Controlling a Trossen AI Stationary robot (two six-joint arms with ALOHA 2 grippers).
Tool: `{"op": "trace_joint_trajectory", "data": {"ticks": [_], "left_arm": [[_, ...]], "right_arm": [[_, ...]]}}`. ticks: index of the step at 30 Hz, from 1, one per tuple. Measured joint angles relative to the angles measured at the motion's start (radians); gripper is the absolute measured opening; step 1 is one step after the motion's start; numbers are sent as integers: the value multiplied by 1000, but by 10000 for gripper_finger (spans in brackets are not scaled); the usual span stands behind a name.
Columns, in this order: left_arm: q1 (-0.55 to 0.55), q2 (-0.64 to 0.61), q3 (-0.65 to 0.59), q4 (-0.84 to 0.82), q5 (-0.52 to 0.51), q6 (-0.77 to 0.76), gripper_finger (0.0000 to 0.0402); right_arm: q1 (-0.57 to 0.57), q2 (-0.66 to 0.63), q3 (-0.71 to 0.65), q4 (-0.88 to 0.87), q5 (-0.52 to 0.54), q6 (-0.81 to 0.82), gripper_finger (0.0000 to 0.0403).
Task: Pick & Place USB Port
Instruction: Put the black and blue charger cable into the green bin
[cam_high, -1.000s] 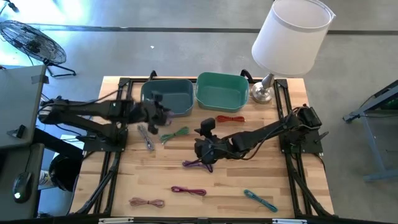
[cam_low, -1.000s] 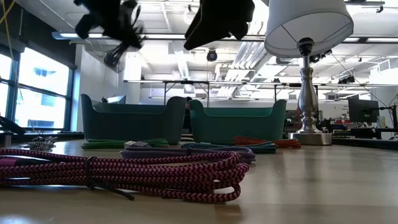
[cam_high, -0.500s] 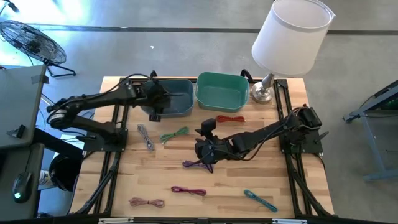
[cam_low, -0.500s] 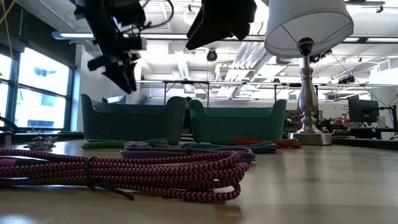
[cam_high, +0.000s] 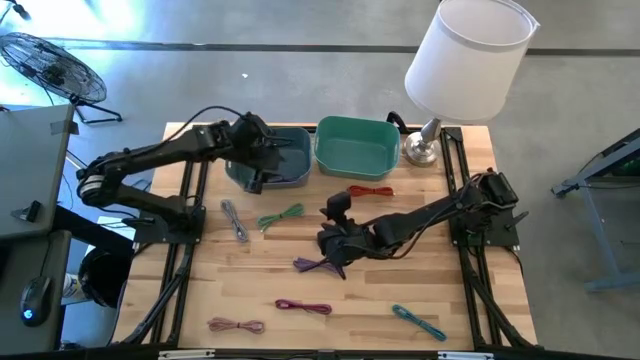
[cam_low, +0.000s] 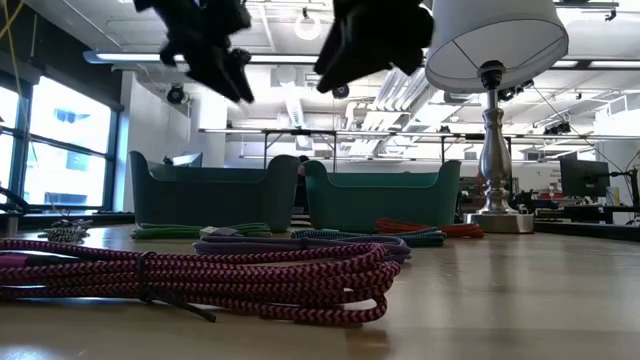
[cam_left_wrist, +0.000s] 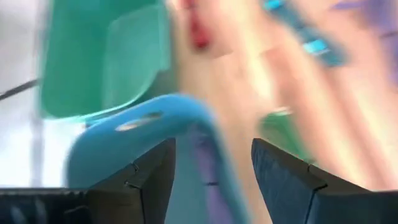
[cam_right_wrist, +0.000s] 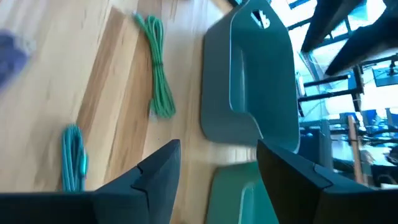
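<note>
Purple braided USB cable (cam_high: 318, 264) lies coiled on the wooden table (cam_high: 460, 300), just below my right gripper (cam_high: 338, 250), its long axis running roughly across the table, left to right; I cannot tell which way its plug end points. My right gripper hangs above that cable, fingers spread apart with nothing between them, as the right wrist view shows. My left gripper (cam_high: 262, 166) hovers over the near edge of the blue-grey plastic bin (cam_high: 285, 150), jaws open and empty in its wrist view. Beside that bin stands the teal plastic bin (cam_high: 357, 146). Between the two grippers lies a green cable bundle (cam_high: 281, 216), stretched diagonally. A red cable (cam_high: 370, 191) rests just beyond my right gripper, near the teal bin.
</note>
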Motion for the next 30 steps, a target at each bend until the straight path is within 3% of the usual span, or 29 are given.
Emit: {"op": "trace_joint_trajectory", "data": {"ticks": [5, 10, 12, 20, 30], "left_arm": [[0, -1, 81, -257, 147, 0, 206], [-1, -1, 64, -361, 238, -25, 206], [-1, 0, 48, -365, 251, -31, 206], [-103, -1, -12, -339, 257, -73, 206], [-303, 0, -23, -235, 246, -194, 206]], "right_arm": [[24, -7, 0, -197, -4, 105, 204], [5, -18, 0, -361, -310, 344, 204], [-5, -13, -7, -376, -382, 368, 204], [-66, -10, -102, -302, -584, 349, 204], [-134, -10, -286, -97, -604, 314, 204]]}}
